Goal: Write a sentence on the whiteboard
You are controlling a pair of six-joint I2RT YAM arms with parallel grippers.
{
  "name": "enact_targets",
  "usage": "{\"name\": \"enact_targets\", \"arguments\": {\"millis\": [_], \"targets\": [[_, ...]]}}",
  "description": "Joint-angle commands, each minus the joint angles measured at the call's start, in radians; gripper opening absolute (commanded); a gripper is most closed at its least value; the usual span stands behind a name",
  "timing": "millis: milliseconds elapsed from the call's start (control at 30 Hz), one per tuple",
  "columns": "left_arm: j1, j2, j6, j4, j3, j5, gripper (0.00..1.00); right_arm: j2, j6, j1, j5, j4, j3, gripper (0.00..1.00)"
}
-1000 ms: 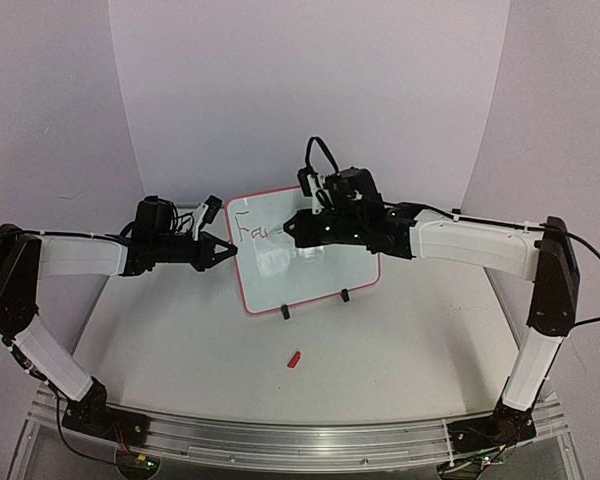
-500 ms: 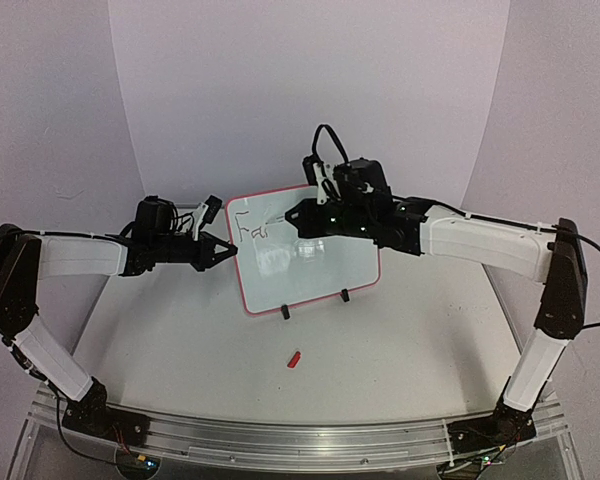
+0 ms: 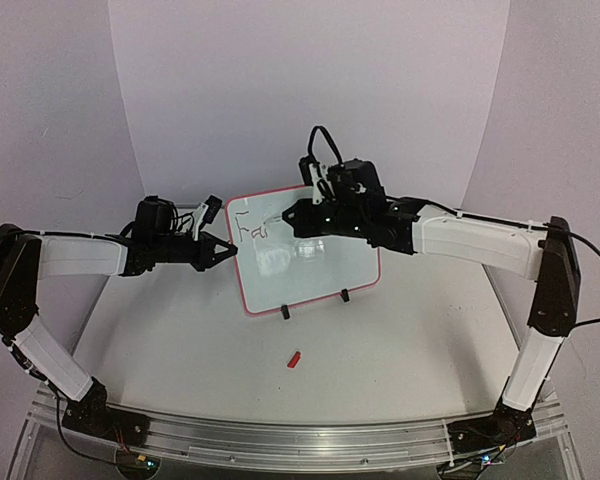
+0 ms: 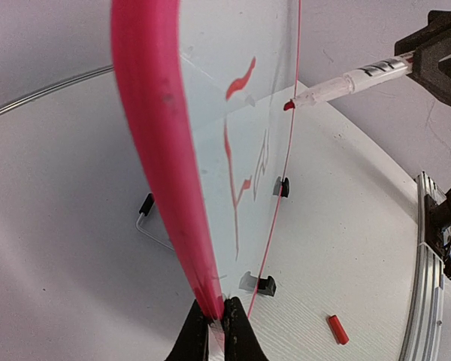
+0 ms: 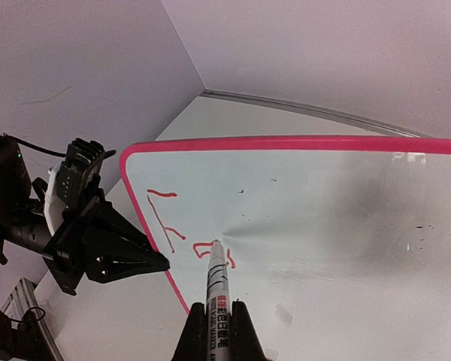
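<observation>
While left claw (image 3: 231, 250) pinches whiteboard (image 3: 325, 278), outstretched right claw (image 3: 294, 214) holds marker (image 5: 217, 278).

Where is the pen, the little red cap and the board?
pen (image 5: 219, 293), right wrist view, on its white barrel.
cap (image 3: 294, 358), top view, on its middle.
board (image 3: 325, 275), top view, on its bare white face.

Robotics lab, benchtop test cell. Two robot arms (image 3: 80, 255) bolted to an aluminium rail (image 3: 300, 440) at the near edge of a white table (image 3: 180, 350), cables (image 3: 592, 252) exposed. Curved pale lilac backdrop (image 3: 310, 90) closes the far side.
</observation>
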Motion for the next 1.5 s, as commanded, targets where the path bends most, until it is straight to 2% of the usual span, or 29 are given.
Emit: {"name": "enact_targets", "arguments": {"millis": [0, 433, 633, 800, 1467], "targets": [[0.001, 0.031, 0.07, -0.021, 0.016, -0.076, 0.0, 0.021, -0.002, -0.004, 0.021, 0.028, 0.045, 0.0], [0.001, 0.025, 0.072, -0.022, 0.013, -0.073, 0.0, 0.035, -0.011, -0.005, 0.053, 0.029, 0.046, 0.0], [0.0, 0.024, 0.072, -0.024, 0.014, -0.078, 0.0, -0.048, -0.003, -0.004, -0.001, 0.041, -0.02, 0.0], [0.001, 0.027, 0.071, -0.022, 0.015, -0.076, 0.0, -0.098, 0.002, -0.005, 0.02, 0.041, -0.078, 0.0], [0.0, 0.026, 0.072, -0.022, 0.013, -0.077, 0.0, 0.008, -0.006, -0.013, 0.031, 0.041, -0.001, 0.0]]}}
